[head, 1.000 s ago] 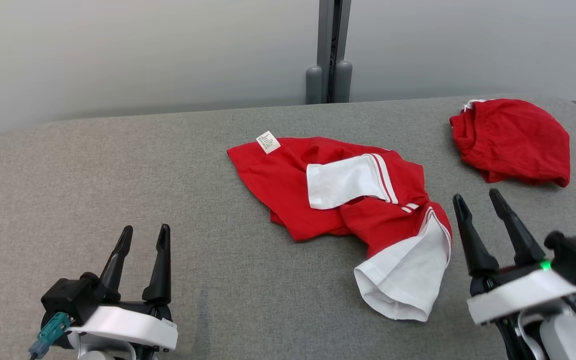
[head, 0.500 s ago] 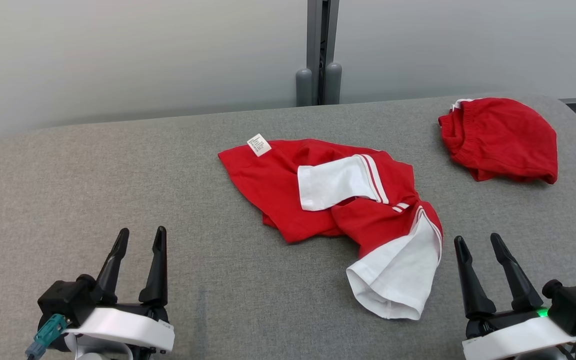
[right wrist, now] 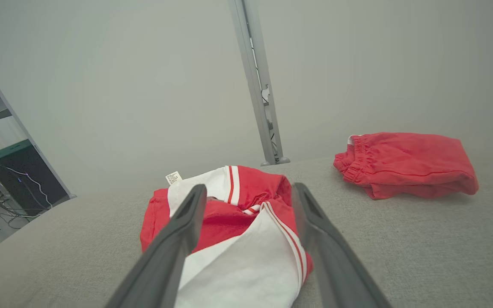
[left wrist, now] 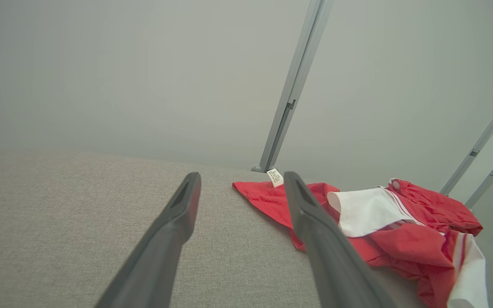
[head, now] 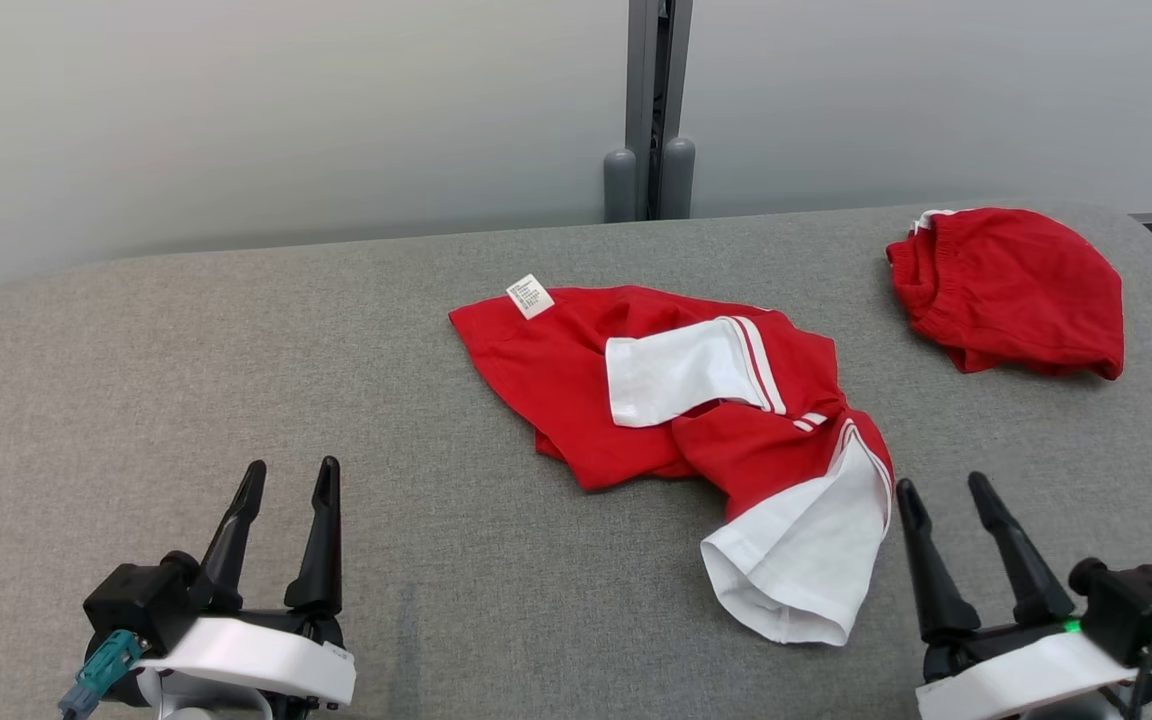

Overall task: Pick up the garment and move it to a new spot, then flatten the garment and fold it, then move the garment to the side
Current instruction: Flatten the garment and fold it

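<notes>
I am at the first step: the red and white shirt (head: 656, 400) lies crumpled in the middle of the frame on the grey bench (head: 236, 350), and nothing holds it. My left pincer (head: 292, 464) at the lower left and my right pincer (head: 941, 482) at the lower right are both wide open and empty. Next, I think the right pincer should reach to the white sleeve just beside it, pinch and lift.

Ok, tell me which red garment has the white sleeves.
The crumpled shirt in the middle, with white striped sleeves and a label; the folded garment at the far right is nearly plain red.
</notes>
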### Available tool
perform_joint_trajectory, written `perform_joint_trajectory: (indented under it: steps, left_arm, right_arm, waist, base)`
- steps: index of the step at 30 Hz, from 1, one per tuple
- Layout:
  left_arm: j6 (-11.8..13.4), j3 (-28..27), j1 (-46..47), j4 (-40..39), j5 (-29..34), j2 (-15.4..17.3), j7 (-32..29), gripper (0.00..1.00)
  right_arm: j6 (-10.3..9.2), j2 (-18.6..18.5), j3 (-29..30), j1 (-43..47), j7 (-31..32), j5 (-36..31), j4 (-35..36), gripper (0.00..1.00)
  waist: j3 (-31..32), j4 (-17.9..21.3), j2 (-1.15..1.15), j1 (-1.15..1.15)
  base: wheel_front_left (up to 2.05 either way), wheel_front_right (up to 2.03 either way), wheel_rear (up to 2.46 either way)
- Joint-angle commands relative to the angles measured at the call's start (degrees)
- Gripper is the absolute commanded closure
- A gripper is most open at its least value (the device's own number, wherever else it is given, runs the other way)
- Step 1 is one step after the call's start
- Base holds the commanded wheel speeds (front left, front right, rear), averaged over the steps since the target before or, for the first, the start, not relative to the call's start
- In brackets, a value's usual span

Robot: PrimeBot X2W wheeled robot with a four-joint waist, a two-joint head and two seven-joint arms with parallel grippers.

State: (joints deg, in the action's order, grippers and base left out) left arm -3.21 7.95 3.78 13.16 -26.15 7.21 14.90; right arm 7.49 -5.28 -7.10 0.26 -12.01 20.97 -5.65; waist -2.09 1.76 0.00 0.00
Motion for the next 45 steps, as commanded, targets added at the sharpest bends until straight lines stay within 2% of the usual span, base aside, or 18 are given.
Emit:
perform_joint_trajectory:
  steps: [1,16,30,38,45]
  left_arm:
    - [0.05,-0.14,0.3,0.04,-0.02,0.29,0.29,0.0]
    - [0.06,0.12,0.79,0.36,-0.21,0.09,0.27,0.0]
    - [-0.39,0.79,2.03,0.88,-0.36,-0.43,0.29,0.0]
    - [-0.65,0.87,2.79,1.44,-0.21,-0.91,0.33,0.0]
    - [-0.97,0.83,2.71,1.82,-0.01,-1.18,0.33,0.0]
  right_arm:
    - [0.02,-0.35,-0.42,-0.19,0.76,-0.21,-0.13,0.0]
    - [0.02,-1.27,-2.07,-0.89,2.81,-0.75,-0.35,0.0]
    - [0.02,1.16,-5.28,-4.13,15.98,3.8,-9.85,0.0]
    - [0.02,2.3,-5.92,-8.02,19.67,7.76,-15.2,0.0]
    - [0.02,2.16,-8.93,-10.87,19.34,11.51,-20.39,0.0]
  waist:
    - [0.07,-0.02,0.0,0.0]
    - [-0.24,-0.73,0.0,0.0]
    - [-1.97,-3.43,0.0,0.0]
    - [-2.46,-5.12,0.0,0.0]
    - [-2.32,-7.0,0.0,0.0]
  base:
    - [0.0,0.0,0.0]
    - [0.0,0.0,0.0]
    - [0.0,0.0,0.0]
    - [0.0,0.0,0.0]
    - [0.0,0.0,0.0]
